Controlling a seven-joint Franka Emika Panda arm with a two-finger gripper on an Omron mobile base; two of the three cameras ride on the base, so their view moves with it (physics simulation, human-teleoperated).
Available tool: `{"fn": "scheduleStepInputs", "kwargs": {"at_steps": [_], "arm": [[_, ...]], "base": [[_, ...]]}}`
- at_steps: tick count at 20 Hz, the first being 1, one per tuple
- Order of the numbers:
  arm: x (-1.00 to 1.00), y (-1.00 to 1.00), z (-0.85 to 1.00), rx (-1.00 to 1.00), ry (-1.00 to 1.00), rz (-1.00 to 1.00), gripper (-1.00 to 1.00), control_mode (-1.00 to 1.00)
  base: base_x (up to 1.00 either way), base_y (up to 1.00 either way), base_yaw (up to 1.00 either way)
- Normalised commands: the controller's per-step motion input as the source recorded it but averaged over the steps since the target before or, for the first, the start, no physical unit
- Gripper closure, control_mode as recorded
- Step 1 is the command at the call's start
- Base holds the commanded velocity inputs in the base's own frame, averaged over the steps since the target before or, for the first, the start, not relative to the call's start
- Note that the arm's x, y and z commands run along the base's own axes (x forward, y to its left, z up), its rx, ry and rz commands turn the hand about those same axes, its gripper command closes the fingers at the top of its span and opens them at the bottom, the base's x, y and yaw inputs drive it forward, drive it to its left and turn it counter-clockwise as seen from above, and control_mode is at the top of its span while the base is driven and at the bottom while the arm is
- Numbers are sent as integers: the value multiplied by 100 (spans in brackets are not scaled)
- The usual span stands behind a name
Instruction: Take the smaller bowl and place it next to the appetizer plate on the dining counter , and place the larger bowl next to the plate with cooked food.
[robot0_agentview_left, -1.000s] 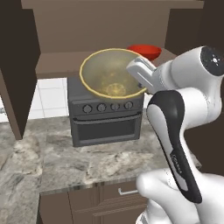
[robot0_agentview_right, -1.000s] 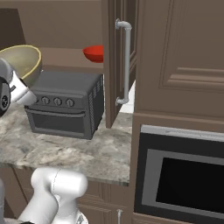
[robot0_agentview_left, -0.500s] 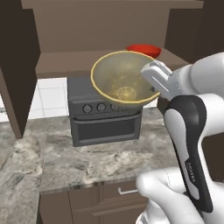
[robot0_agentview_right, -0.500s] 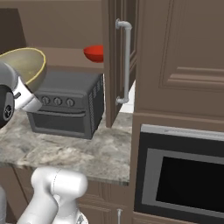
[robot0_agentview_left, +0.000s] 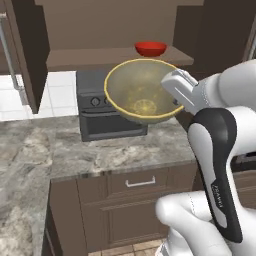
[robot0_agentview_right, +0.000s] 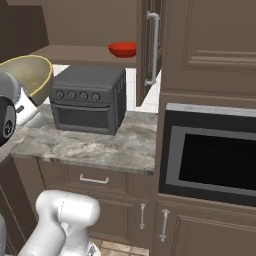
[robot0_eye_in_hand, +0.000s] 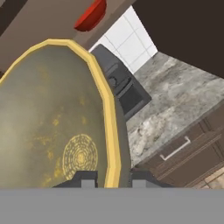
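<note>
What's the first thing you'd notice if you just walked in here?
The larger bowl, olive with a gold rim, held tilted in the air by the robot's pincer, which pinches its rim in front of the dark toaster oven. Next, the smaller bowl, bright red, alone on the open cabinet shelf above.

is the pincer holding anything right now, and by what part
Yes: the pincer is shut on the larger bowl, pinching its yellow-gold rim, one finger inside the bowl and one outside. The bowl hangs in the air in front of the toaster oven.
</note>
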Motion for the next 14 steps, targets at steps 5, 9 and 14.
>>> {"fn": "scheduleStepInputs", "kwargs": {"at_steps": [5, 9, 14], "arm": [[0, 0, 0, 0, 0, 0, 100, 100], [0, 0, 0, 0, 0, 0, 100, 100], [0, 0, 0, 0, 0, 0, 100, 100]], "base": [[-85, -8, -18], [-58, -34, -28], [-46, -53, -35]]}}
